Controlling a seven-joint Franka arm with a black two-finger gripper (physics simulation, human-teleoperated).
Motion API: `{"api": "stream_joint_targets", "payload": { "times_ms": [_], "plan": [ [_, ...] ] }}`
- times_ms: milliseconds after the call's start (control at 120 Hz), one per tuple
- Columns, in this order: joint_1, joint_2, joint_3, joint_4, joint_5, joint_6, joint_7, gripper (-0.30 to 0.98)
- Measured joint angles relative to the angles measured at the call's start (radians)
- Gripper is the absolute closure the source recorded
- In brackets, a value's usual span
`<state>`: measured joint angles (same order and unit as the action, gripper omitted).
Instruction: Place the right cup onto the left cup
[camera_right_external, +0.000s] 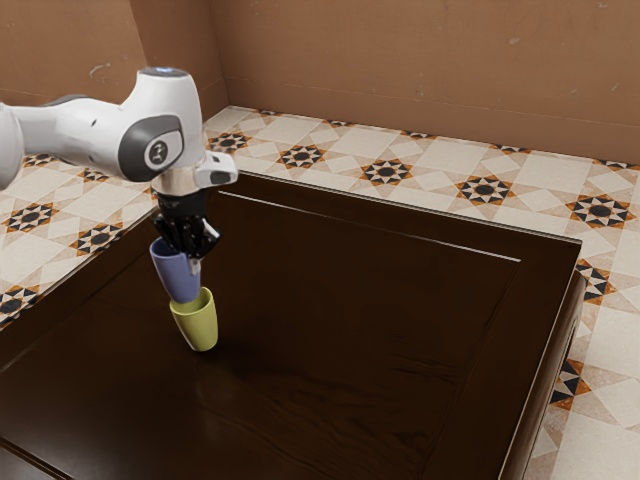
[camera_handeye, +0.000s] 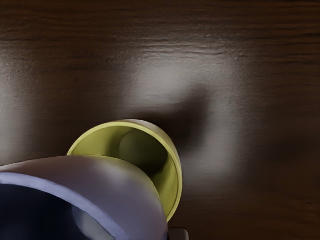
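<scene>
Dark tabletop (camera_right_external: 330, 300), cups toward ten o'clock from its middle in the exterior view: my gripper (camera_right_external: 191, 257) holds the purple cup (camera_right_external: 177, 275) raised, mouth up, with its base by the mouth of the yellow cup (camera_right_external: 196, 327). The yellow cup stands upright on the wood, at five o'clock from the purple one. My fingers look drawn nearly together, pinching the purple wall near its rim at about two o'clock; one fingertip (camera_right_external: 195, 267) shows there, and I judge the other to be inside. I cannot tell whether the two cups touch.

The step in hand, as I read it, is alignment ahead of the stacking. In the wrist view the purple wall covers part of the yellow rim, yet much of the yellow mouth lies open beside it, so the centers do not appear to match. The next move calls for a small shift toward five o'clock, base kept over the opening, then a slow, straight descent and release once seated. Lowered off-center, the base could catch the rim and tip the yellow cup.
</scene>
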<state>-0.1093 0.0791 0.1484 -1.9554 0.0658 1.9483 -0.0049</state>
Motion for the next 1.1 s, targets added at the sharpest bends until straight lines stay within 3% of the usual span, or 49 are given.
{"api": "stream_joint_targets", "payload": {
  "times_ms": [542, 800, 917, 1100],
  "plan": [
    [0.000, 0.004, -0.002, -0.039, -0.010, 0.080, -0.019, 0.79],
    [-0.013, 0.014, -0.002, -0.030, -0.016, 0.086, -0.018, 0.27],
    [-0.013, 0.008, -0.003, 0.030, -0.015, 0.064, -0.017, 0.16],
    [-0.006, 0.004, 0.000, 0.280, -0.010, -0.095, 0.018, 0.07]
  ]
}}
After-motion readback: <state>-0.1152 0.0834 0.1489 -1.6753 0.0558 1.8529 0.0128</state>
